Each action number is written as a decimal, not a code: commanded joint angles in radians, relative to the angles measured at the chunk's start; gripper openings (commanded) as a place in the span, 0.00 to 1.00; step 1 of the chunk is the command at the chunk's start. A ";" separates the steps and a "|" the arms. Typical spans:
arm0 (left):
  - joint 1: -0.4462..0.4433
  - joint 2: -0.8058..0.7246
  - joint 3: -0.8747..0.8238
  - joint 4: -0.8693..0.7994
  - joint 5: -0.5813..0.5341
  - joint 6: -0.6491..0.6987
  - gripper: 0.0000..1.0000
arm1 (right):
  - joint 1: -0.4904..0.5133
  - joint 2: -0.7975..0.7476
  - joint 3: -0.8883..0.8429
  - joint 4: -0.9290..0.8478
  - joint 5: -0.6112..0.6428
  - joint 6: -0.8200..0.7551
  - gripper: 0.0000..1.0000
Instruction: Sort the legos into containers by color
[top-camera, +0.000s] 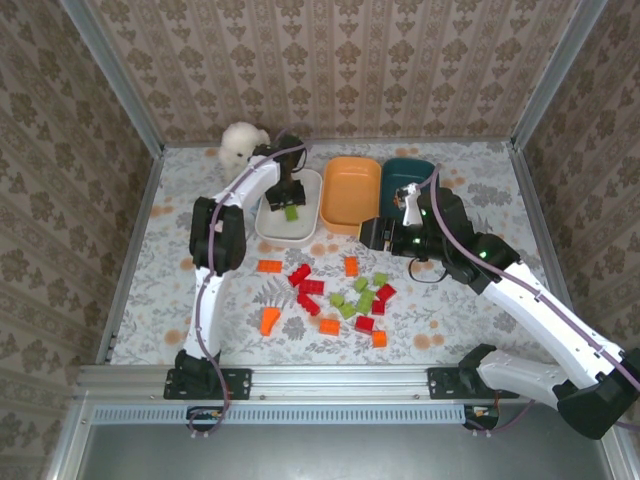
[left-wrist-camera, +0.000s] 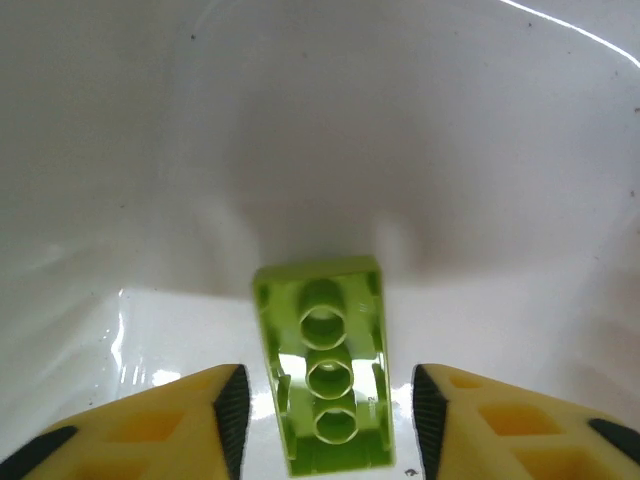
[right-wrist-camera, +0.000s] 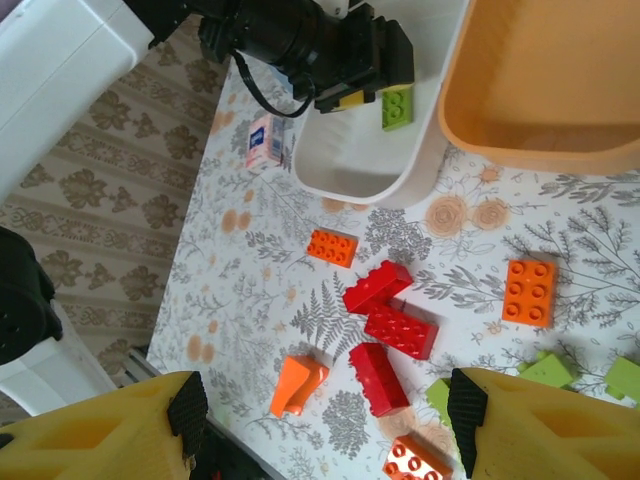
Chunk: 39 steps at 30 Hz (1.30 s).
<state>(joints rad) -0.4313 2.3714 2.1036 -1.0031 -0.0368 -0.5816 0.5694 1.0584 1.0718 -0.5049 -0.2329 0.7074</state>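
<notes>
My left gripper (left-wrist-camera: 325, 425) is down inside the white dish (left-wrist-camera: 480, 200), open, its jaws standing off either side of a light green lego (left-wrist-camera: 325, 375). That brick lies loose with its hollow underside towards the camera. From above, the same green lego (top-camera: 291, 212) sits in the white dish (top-camera: 270, 225) under the left gripper (top-camera: 289, 198). My right gripper (right-wrist-camera: 320, 410) hangs open and empty high up by the front edge of the orange dish. Red, orange and green legos (top-camera: 345, 298) lie scattered in the middle. The orange dish (top-camera: 350, 192) and teal dish (top-camera: 405, 178) stand to the right of the white one.
A white plush toy (top-camera: 240, 143) sits at the back left corner, behind the white dish. A small blue clock (right-wrist-camera: 265, 142) lies just left of the white dish (right-wrist-camera: 355, 165). Patterned walls close in the table on three sides.
</notes>
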 joint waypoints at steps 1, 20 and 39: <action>-0.004 -0.019 0.019 -0.039 0.014 -0.001 0.56 | -0.005 0.004 0.010 -0.065 0.041 -0.014 0.69; -0.101 -0.650 -0.387 0.292 0.028 -0.003 0.75 | -0.003 0.086 -0.015 -0.414 0.294 0.144 0.63; -0.217 -1.482 -1.274 0.570 0.366 -0.014 0.86 | 0.080 0.325 -0.269 -0.061 0.262 0.459 0.56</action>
<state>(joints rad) -0.6468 0.9333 0.8471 -0.4622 0.2955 -0.5827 0.6277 1.3598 0.8185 -0.6502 0.0158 1.0836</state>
